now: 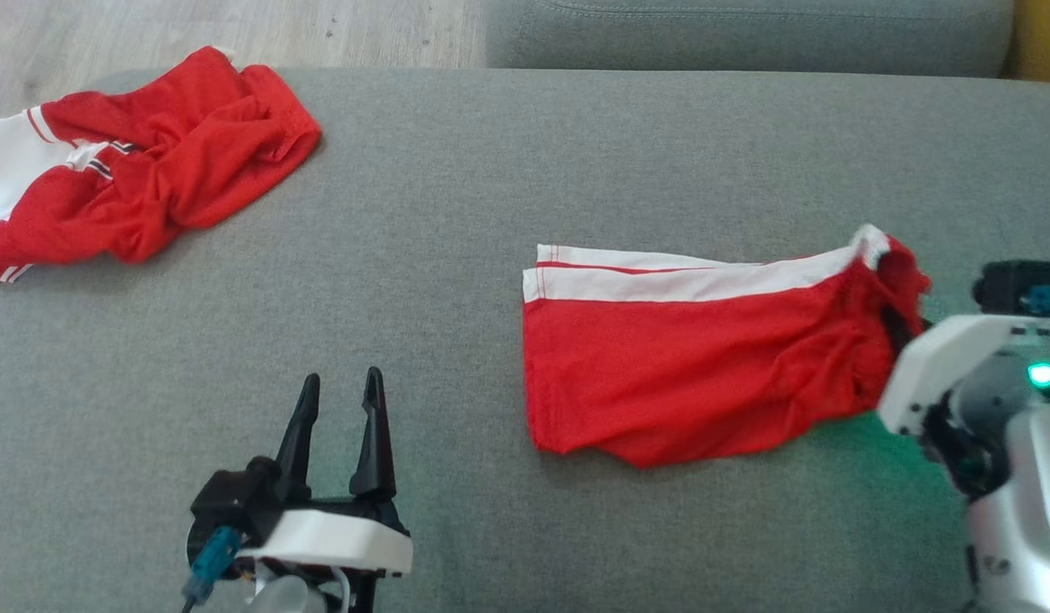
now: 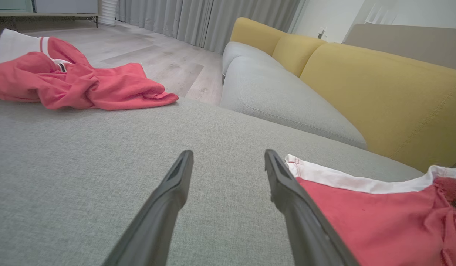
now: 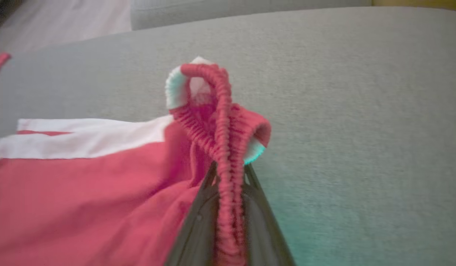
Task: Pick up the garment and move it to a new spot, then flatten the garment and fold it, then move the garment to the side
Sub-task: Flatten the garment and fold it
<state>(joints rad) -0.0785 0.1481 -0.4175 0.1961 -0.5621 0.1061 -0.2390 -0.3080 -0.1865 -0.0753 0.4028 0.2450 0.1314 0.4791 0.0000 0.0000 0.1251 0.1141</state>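
Note:
The garment (image 1: 686,366) is a pair of red shorts with a white side stripe, lying folded and mostly flat at centre right of the grey cushion. My right gripper (image 1: 901,330) sits at its right end, shut on the bunched elastic waistband. In the right wrist view that gripper (image 3: 229,170) pinches the ribbed band (image 3: 222,122), which stands up in a loop above the garment (image 3: 83,192). My left gripper (image 1: 341,385) rests open to the garment's left, holding nothing. The left wrist view shows its open fingers (image 2: 228,155) just left of the garment (image 2: 364,221).
A second red and white garment (image 1: 150,162) lies crumpled at the far left corner of the grey cushion (image 1: 490,213), also in the left wrist view (image 2: 76,81). Beyond are another grey seat (image 2: 279,99), yellow backrests (image 2: 379,92) and wooden floor (image 1: 235,34).

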